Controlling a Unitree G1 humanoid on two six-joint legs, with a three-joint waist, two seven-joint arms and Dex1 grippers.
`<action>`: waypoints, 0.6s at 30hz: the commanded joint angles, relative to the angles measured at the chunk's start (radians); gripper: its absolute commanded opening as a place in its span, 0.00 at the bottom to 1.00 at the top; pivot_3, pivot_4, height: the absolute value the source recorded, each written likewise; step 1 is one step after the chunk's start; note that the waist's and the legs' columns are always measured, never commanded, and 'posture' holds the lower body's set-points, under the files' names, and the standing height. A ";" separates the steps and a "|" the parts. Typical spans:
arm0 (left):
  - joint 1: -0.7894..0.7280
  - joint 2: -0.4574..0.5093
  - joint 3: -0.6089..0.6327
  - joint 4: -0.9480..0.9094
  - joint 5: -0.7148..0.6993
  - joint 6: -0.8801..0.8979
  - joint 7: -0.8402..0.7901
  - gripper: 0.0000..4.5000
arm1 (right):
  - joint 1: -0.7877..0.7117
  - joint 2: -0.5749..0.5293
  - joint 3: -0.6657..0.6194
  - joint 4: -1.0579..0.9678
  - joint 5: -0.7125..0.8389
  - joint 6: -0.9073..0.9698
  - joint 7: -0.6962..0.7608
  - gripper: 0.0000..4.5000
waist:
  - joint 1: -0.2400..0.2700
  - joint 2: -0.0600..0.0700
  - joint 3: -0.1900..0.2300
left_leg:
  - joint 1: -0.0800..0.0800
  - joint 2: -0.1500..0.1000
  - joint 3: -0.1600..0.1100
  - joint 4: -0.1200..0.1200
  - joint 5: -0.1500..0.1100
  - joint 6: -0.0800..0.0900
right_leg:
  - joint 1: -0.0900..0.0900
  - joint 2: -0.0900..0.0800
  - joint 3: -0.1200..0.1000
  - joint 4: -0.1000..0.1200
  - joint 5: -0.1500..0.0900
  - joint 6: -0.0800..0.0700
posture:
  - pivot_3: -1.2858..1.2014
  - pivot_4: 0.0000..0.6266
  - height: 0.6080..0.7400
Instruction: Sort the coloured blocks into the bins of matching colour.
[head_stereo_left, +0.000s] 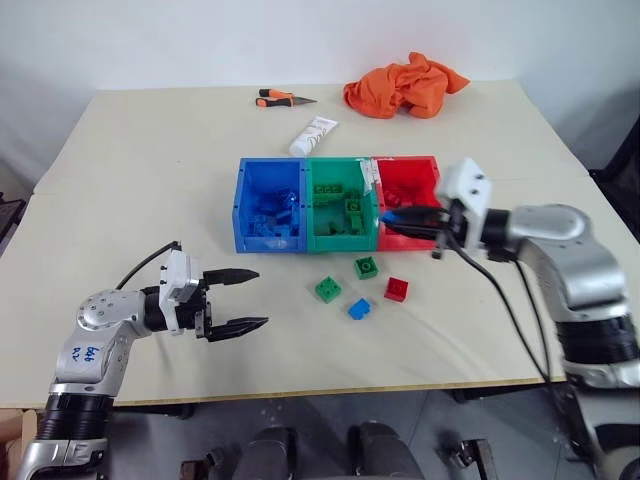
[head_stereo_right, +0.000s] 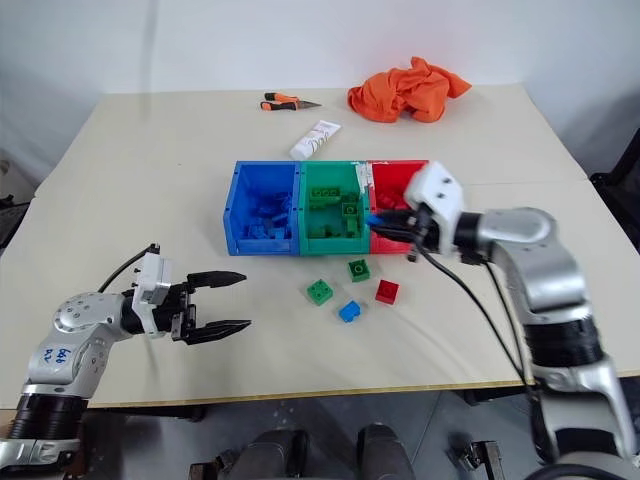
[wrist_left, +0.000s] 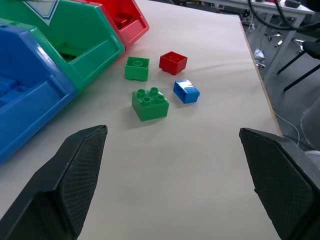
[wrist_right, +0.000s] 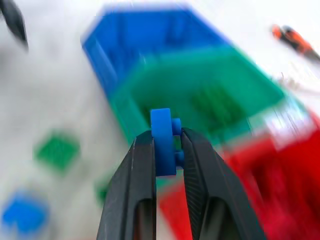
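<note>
My right gripper (head_stereo_left: 390, 218) is shut on a small blue block (wrist_right: 162, 142), held in the air over the seam between the green bin (head_stereo_left: 340, 243) and the red bin (head_stereo_left: 405, 160). The blue bin (head_stereo_left: 241, 205) is joined on at the left and holds blue blocks. In front of the bins, two green blocks (head_stereo_left: 328, 289) (head_stereo_left: 366, 267), a red block (head_stereo_left: 396, 289) and a blue block (head_stereo_left: 359, 309) lie on the table. My left gripper (head_stereo_left: 262, 297) stands open and empty at the front left, pointing toward those loose blocks (wrist_left: 150, 103).
At the back of the table lie an orange cloth (head_stereo_left: 405, 85), an orange-handled tool (head_stereo_left: 280, 98) and a white tube (head_stereo_left: 314, 135) just behind the bins. The table's front edge (head_stereo_left: 330, 385) runs close in front of the left gripper.
</note>
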 joint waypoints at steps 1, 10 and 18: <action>-0.016 -0.007 0.002 0.002 0.008 -0.032 0.003 1.00 | -0.136 0.131 0.076 0.192 -0.097 -0.110 -0.088 0.08 | -0.001 0.000 0.000 | -0.001 0.000 0.001 0.000 0.000 0.000 | -0.002 0.000 0.000 0.001 0.000 0.000 | 0.52 0.24 1.00; -0.002 -0.019 0.003 -0.022 0.011 -0.054 0.031 1.00 | -0.452 0.459 0.094 0.788 -0.212 -0.371 -0.269 0.30 | -0.013 0.000 0.000 | -0.002 0.000 0.000 0.002 0.000 -0.001 | -0.005 -0.001 -0.004 0.011 0.000 0.000 | 0.52 0.24 1.00; 0.017 -0.024 0.001 -0.036 0.005 -0.062 0.048 1.00 | -0.388 0.425 0.061 0.695 -0.183 -0.495 -0.156 0.74 | -0.021 0.000 0.000 | -0.003 -0.001 -0.005 0.003 0.000 -0.002 | -0.005 -0.001 -0.007 0.014 0.000 0.000 | 0.52 0.24 1.00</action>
